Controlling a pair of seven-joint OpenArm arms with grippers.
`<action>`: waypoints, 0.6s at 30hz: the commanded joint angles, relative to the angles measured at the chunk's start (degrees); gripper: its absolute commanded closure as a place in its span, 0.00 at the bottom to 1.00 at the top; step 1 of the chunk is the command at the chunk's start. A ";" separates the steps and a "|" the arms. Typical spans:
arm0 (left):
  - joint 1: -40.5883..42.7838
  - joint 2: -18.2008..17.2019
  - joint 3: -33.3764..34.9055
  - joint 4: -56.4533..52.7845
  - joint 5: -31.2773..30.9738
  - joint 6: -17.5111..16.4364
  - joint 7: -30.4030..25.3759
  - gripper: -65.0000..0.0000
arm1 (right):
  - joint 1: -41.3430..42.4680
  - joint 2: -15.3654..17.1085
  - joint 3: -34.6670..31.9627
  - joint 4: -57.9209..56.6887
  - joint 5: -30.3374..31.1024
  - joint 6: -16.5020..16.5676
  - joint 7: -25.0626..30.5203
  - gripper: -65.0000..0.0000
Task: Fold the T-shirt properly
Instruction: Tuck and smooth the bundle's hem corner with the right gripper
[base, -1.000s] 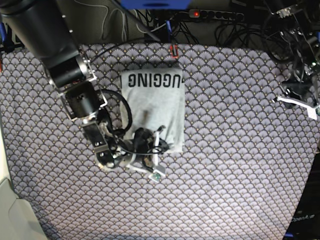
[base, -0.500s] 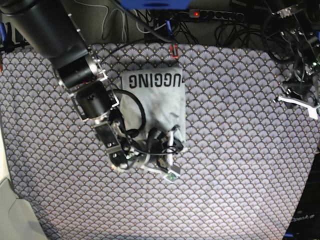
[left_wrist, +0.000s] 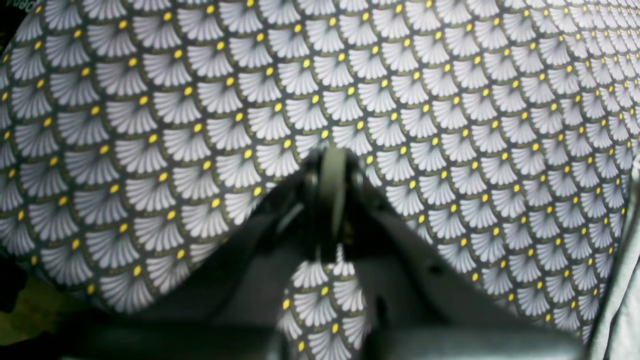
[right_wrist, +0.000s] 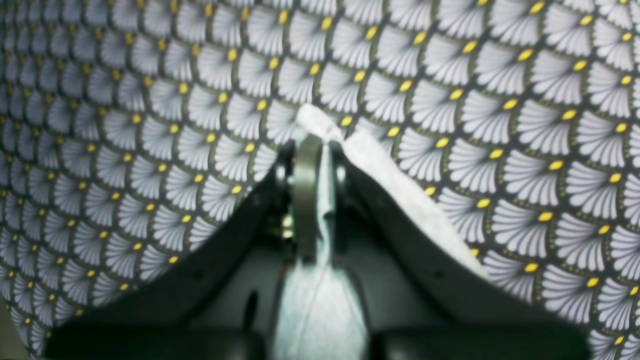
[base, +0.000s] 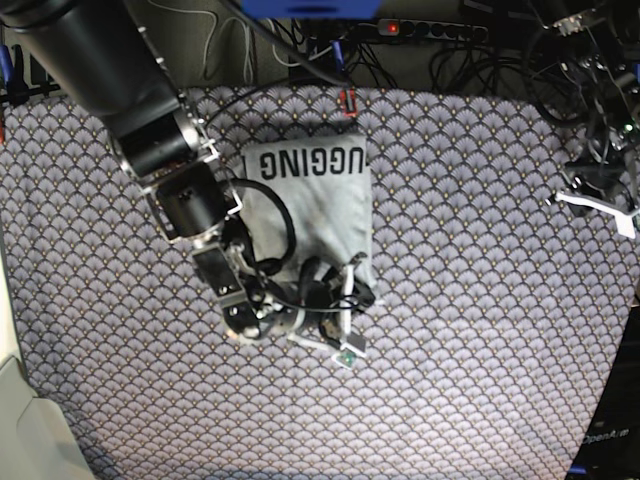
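Right gripper (right_wrist: 312, 150) pinches corner of T-shirt (base: 312, 215); fingers nearly together, grey cloth bunched between them and trailing off to one side. Rest of shirt lies folded on tablecloth (base: 480, 300) beyond fingertips, "UGGING" lettering face up at far edge. Left gripper (left_wrist: 332, 165) well apart, fingers pressed together, holding nothing, patterned cloth just beneath.

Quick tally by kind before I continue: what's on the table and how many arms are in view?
T-shirt: 1
Tablecloth: 1
Robot arms: 2, the right arm over the shirt, the left arm parked at the table edge
Total: 4
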 joint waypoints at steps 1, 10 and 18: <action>-0.46 -0.87 -0.17 0.84 -0.35 -0.01 -1.17 1.00 | 1.94 0.28 0.25 0.90 1.17 0.21 1.51 0.85; -0.37 -0.78 -0.17 1.37 -0.35 -0.01 -1.09 1.00 | 1.85 1.25 0.60 0.90 1.26 0.21 0.19 0.53; -0.63 -1.39 -4.31 1.46 -0.61 -0.19 -1.17 1.00 | 1.85 1.42 12.56 6.35 1.26 0.21 -0.25 0.56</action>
